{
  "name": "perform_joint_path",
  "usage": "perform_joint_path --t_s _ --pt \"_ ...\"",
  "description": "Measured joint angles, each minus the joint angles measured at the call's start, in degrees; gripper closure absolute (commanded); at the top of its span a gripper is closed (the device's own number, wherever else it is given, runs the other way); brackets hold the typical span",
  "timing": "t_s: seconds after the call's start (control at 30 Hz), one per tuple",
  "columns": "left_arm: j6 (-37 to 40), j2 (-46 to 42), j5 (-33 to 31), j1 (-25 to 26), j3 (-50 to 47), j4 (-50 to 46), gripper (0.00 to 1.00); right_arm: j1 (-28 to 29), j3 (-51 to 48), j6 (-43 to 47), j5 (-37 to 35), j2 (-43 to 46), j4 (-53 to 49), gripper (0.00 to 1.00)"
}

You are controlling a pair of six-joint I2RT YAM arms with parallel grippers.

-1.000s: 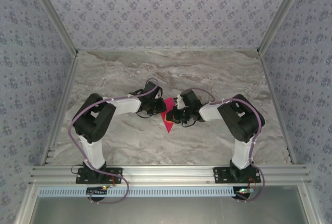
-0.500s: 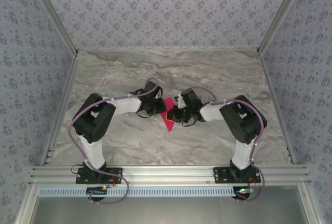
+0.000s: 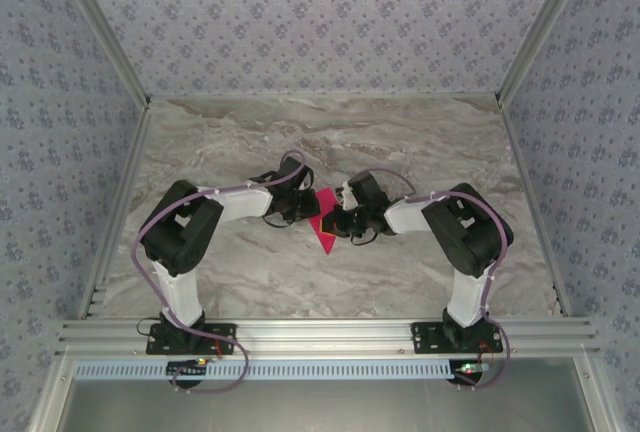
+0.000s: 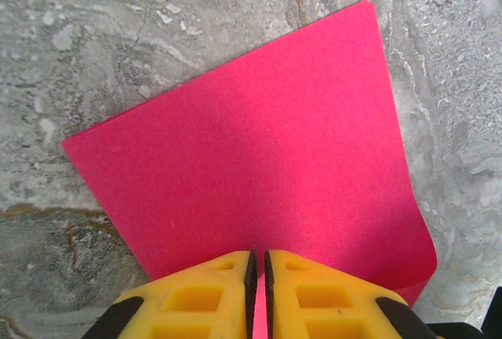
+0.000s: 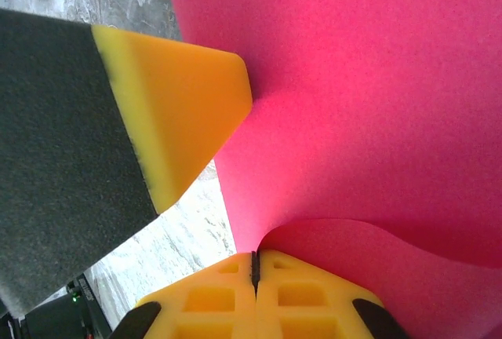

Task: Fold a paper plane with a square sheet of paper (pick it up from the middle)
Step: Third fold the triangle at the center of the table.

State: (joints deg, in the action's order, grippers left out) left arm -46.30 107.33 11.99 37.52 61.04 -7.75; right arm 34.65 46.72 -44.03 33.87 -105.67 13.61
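Observation:
The square sheet of paper (image 3: 323, 222) is bright magenta and sits mid-table between the two arms, a point toward the near edge. My left gripper (image 3: 308, 209) holds it from the left. In the left wrist view the paper (image 4: 259, 143) spreads ahead over the marble, and my left gripper (image 4: 258, 254) is shut on its near edge. My right gripper (image 3: 338, 220) meets it from the right. In the right wrist view the paper (image 5: 376, 80) curls up into a fold, and my right gripper (image 5: 253, 257) is shut on that edge. The left gripper's yellow finger (image 5: 184, 111) presses the sheet close by.
The marble table (image 3: 400, 142) has open room all round the paper. Metal frame rails (image 3: 320, 334) run along the near edge, and patterned walls close in the back and sides.
The right gripper has edged slightly right, away from the left gripper, with the paper between them barely shifting. The left arm has stayed in place.

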Motion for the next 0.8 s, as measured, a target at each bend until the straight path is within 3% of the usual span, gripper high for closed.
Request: perform_joint_path --t_s 0.27,0.5,0.8 --pt "0.09 0.0 0.0 0.0 0.04 -0.07 0.86 0.0 0.33 0.66 0.35 -0.22 -0.37 0.91" --pt "0.33 -0.7 -0.68 -0.57 0.76 -2.84 0.82 0.0 1.42 1.14 1.86 -0.55 -0.85 0.73" --pt "-1.03 -11.58 -2.43 -6.25 -3.04 -5.16 0.8 0.15 1.86 1.22 3.02 -0.57 -0.52 0.66"
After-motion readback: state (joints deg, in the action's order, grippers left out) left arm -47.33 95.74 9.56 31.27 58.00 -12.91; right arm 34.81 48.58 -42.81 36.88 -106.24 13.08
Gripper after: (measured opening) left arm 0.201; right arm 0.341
